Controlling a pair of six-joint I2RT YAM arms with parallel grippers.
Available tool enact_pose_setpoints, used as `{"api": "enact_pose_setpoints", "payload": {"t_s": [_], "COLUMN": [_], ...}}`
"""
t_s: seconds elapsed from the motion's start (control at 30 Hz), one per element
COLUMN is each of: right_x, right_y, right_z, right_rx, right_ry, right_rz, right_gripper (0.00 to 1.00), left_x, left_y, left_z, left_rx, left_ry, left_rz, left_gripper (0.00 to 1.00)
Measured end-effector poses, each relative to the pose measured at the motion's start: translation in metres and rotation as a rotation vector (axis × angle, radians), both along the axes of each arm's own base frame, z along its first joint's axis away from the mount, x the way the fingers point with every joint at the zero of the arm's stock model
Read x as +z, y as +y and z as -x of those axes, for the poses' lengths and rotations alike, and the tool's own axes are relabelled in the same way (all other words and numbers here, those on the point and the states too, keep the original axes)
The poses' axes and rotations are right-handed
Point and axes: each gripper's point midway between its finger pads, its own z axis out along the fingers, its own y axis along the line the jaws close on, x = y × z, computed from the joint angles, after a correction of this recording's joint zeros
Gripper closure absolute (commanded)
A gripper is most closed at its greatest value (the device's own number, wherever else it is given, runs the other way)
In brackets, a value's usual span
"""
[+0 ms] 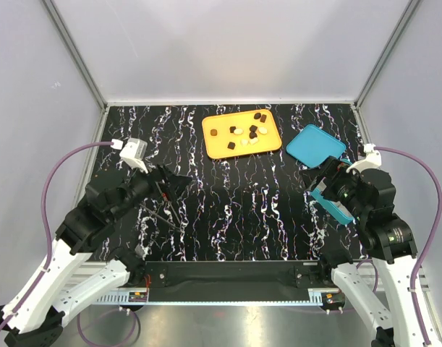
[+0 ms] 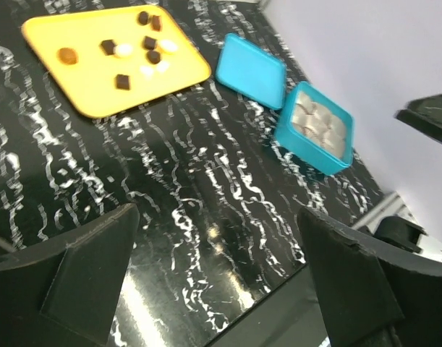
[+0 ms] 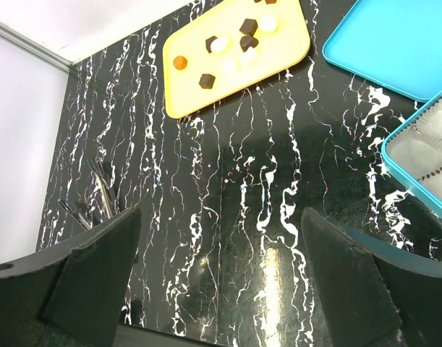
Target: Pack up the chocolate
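With left gripper [image 2: 217, 246] and right gripper [image 3: 219, 249] spread wide and empty, reach to the chocolate [image 1: 254, 130] lying loose on the far orange tray [image 1: 219, 149], straddle one piece squarely, pinch gently, then carry to the open teal box [image 2: 307, 153].

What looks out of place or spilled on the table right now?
Nothing stands out. The chocolate pieces all sit on the orange tray, none spilled; the teal box is open, its lid lying flat beside it.
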Motion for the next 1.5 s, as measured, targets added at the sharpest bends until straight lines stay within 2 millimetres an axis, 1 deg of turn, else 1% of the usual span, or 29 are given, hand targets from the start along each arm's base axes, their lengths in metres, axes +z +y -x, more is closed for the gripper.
{"api": "enact_pose_setpoints", "payload": {"t_s": [0.2,0.33,0.43,0.6,0.87,0.97,1.07,1.13,1.2,1.27,1.3,1.5], "right_x": [-0.001,-0.002,-0.007,-0.013,-0.025,-0.028,-0.031,-0.032,-0.033,-0.036,-0.037,-0.04], "right_y": [0.0,0.0,-0.001,-0.001,0.002,0.005,0.006,0.007,0.008,0.01,0.01,0.012], "right_z": [0.0,0.0,-0.001,-0.001,-0.001,0.0,0.0,0.0,0.0,-0.001,-0.002,-0.004], "right_rx": [0.0,-0.003,-0.007,-0.011,-0.008,0.005,0.01,0.011,0.017,0.025,0.027,0.032], "right_ry": [0.002,0.005,0.015,0.032,0.063,0.072,0.08,0.085,0.093,0.105,0.111,0.126], "right_rz": [0.0,0.001,0.005,0.006,-0.018,-0.028,-0.033,-0.032,-0.033,-0.034,-0.034,-0.033], "right_gripper": [0.0,0.0,0.0,0.0,0.0,0.0,0.0,0.0,0.0,0.0,0.0,0.0], "left_x": [-0.014,-0.024,-0.037,-0.059,-0.083,-0.094,-0.113,-0.134,-0.157,-0.176,-0.184,-0.212], "left_y": [0.016,0.035,0.049,0.068,0.089,0.096,0.1,0.103,0.107,0.111,0.111,0.106], "left_z": [-0.008,-0.015,-0.021,-0.026,-0.028,-0.034,-0.043,-0.049,-0.049,-0.045,-0.043,-0.038], "left_rx": [0.114,0.251,0.361,0.518,0.702,0.757,0.789,0.811,0.84,0.872,0.88,0.896], "left_ry": [0.055,0.111,0.163,0.254,0.361,0.409,0.497,0.583,0.673,0.75,0.781,0.887], "left_rz": [-0.025,-0.036,-0.053,-0.076,-0.077,-0.089,-0.101,-0.106,-0.114,-0.126,-0.132,-0.146], "left_gripper": [0.01,0.01,0.01,0.01,0.01,0.01,0.01,0.01,0.01,0.01,0.01,0.02]}}
